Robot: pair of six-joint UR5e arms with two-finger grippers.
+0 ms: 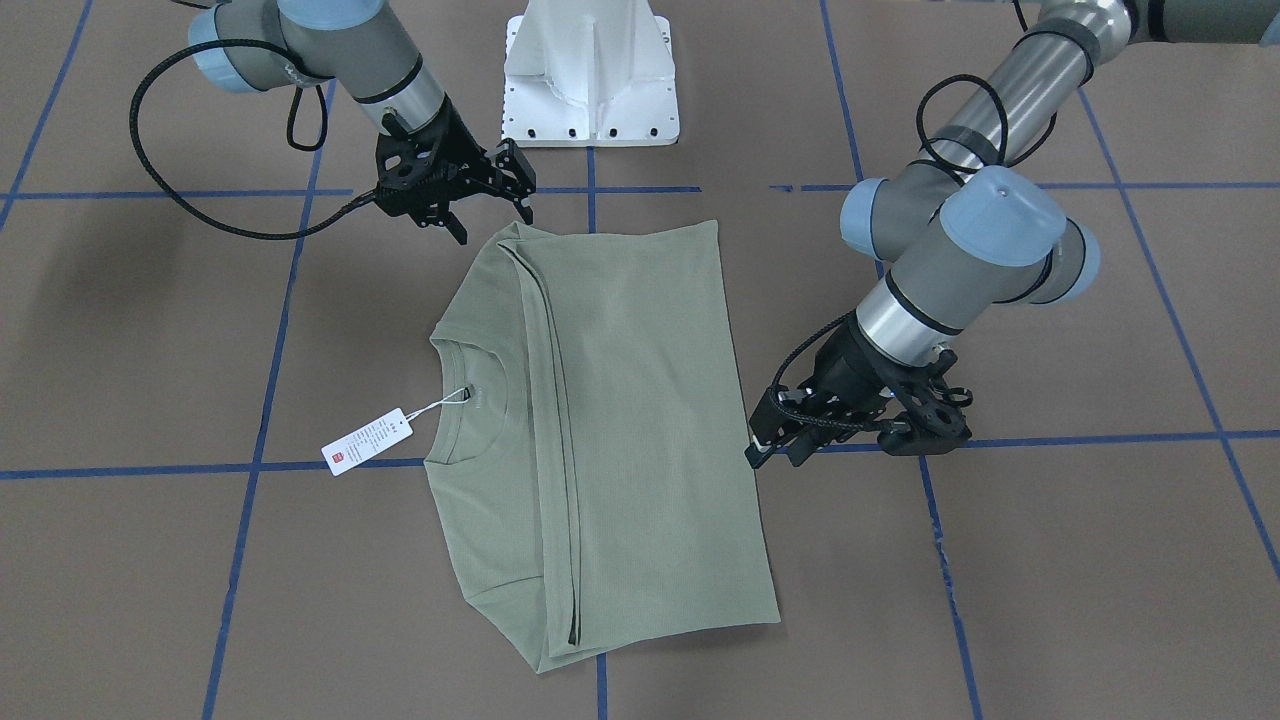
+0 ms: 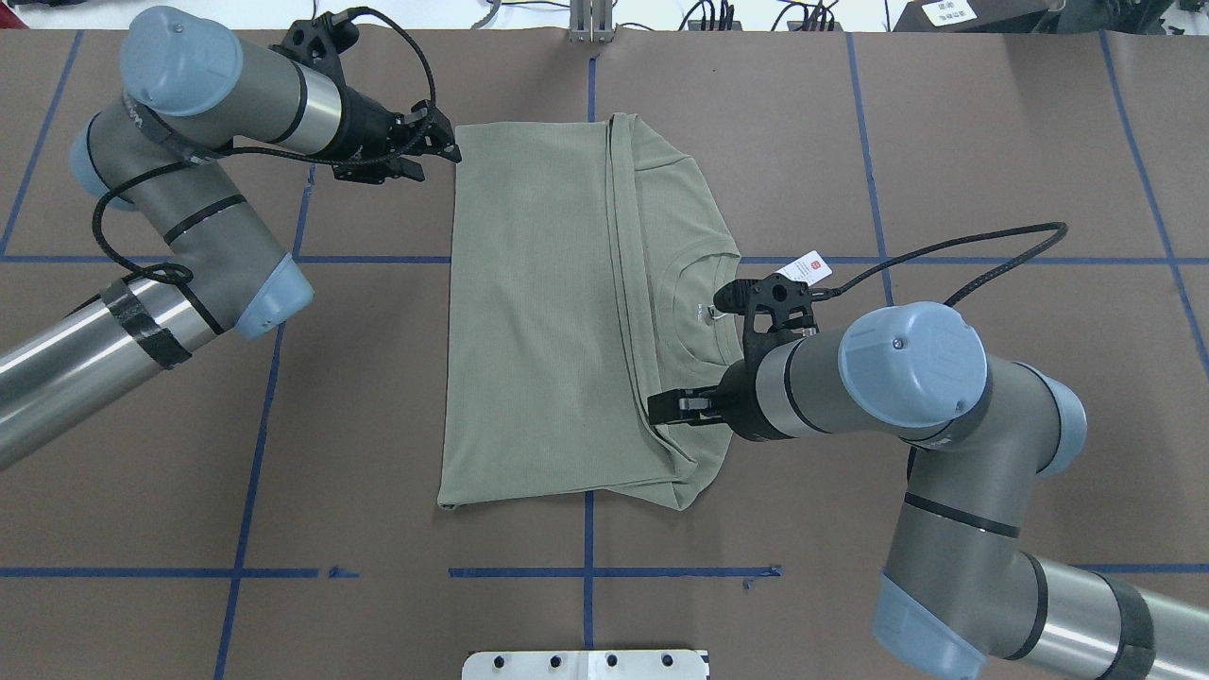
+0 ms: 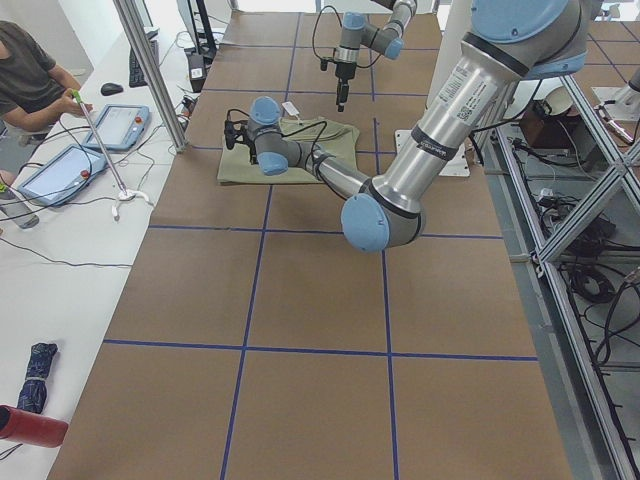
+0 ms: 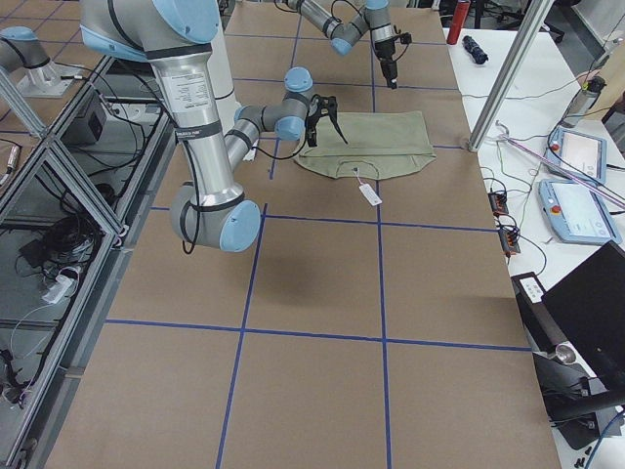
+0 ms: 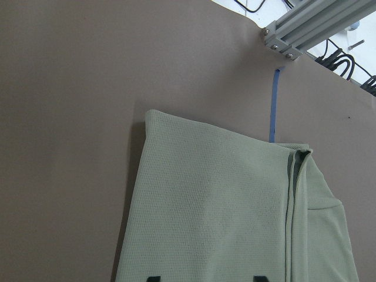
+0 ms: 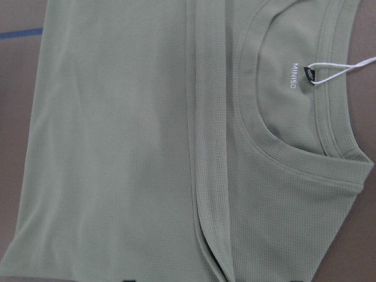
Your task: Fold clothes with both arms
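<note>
The sage-green shirt (image 1: 640,420) (image 2: 538,321) lies flat on the brown table, its sleeves folded in over the body. Its neck faces the robot's right, and the white hang tag (image 1: 365,440) (image 2: 812,267) rests on the table. My left gripper (image 2: 436,161) (image 1: 775,450) is open, hovering just off the shirt's far left corner. The left wrist view shows that corner (image 5: 158,117) with nothing between the fingertips. My right gripper (image 2: 661,411) (image 1: 495,215) is open, above the near corner on the collar side. The collar (image 6: 282,135) shows in the upper right of the right wrist view.
The white pedestal base (image 1: 590,80) (image 2: 586,664) stands at the robot's edge of the table. Blue tape lines (image 2: 586,529) grid the brown surface. A person (image 3: 25,70) sits at a side table with tablets (image 3: 60,170), and aluminium posts (image 3: 150,70) rise beside it.
</note>
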